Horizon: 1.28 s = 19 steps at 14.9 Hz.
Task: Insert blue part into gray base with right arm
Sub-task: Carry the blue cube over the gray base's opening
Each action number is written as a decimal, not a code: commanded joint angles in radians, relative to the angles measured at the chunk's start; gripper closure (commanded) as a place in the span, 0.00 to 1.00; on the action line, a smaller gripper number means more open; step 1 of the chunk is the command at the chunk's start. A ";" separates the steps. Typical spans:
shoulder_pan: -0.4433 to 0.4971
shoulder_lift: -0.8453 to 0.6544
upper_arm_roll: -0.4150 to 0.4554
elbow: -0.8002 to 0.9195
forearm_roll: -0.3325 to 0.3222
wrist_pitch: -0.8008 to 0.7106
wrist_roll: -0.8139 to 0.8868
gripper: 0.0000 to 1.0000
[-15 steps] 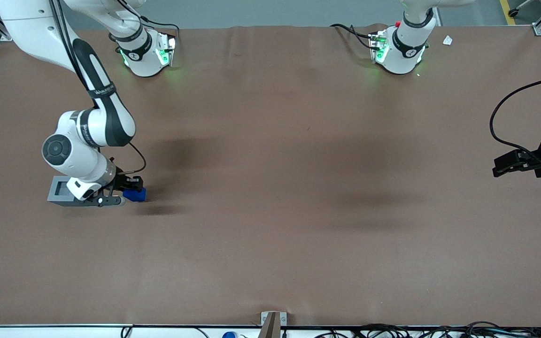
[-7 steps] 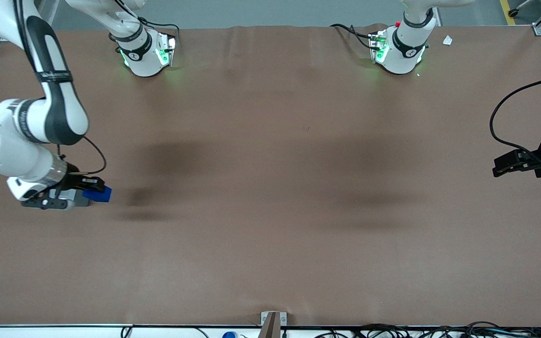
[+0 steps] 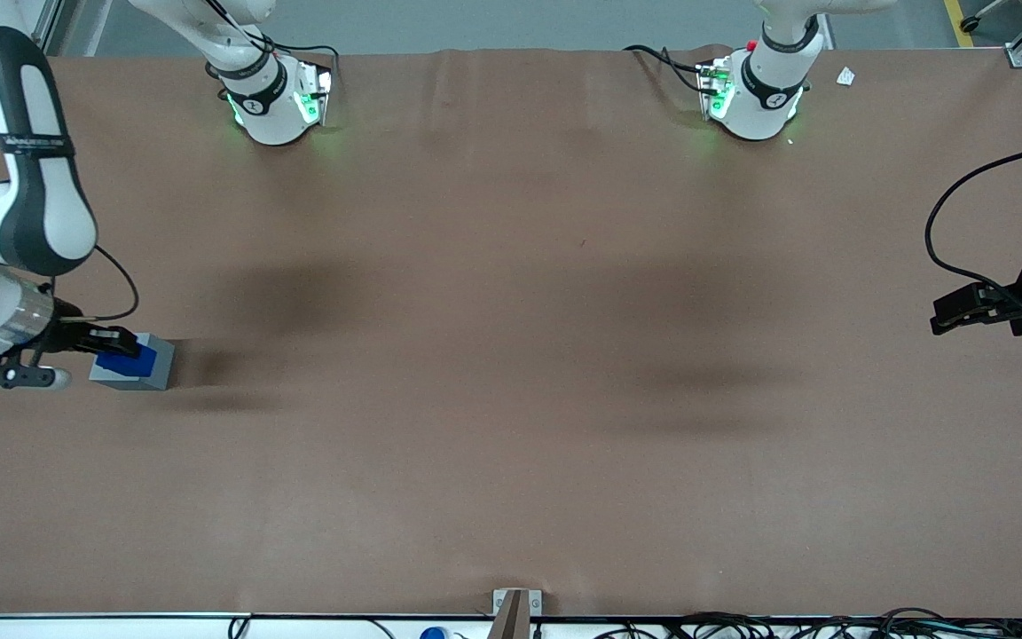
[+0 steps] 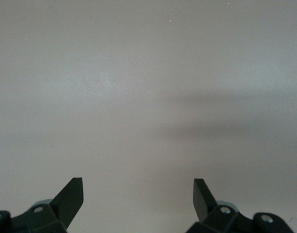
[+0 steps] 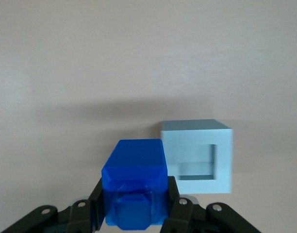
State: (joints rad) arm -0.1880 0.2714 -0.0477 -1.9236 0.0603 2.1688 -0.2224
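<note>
My right arm's gripper (image 3: pixel 117 353) is shut on the blue part (image 3: pixel 127 362) and holds it clear of the table. In the front view the blue part overlaps the top of the gray base (image 3: pixel 156 371), which rests on the brown table near the working arm's end. The right wrist view shows the blue part (image 5: pixel 135 182) clamped between the black fingers (image 5: pixel 96 201) of the gripper (image 5: pixel 135 206), its knob facing the camera. There the gray base (image 5: pixel 197 153) sits close beside the blue part, and its square recess (image 5: pixel 198 162) is empty and in plain sight.
The brown table mat (image 3: pixel 511 355) stretches wide toward the parked arm's end. Two arm bases (image 3: pixel 276 98) (image 3: pixel 755 93) stand along the table edge farthest from the front camera. Cables (image 3: pixel 742 626) run along the nearest edge.
The right arm has carried the blue part sideways toward the working arm's end of the table. It is still beside the gray base, and the base has come into full view.
</note>
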 commanded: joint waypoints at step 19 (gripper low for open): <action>-0.108 -0.018 0.017 -0.090 -0.005 0.092 -0.120 0.85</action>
State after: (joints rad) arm -0.2801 0.2652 -0.0446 -1.9892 0.0602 2.2465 -0.3269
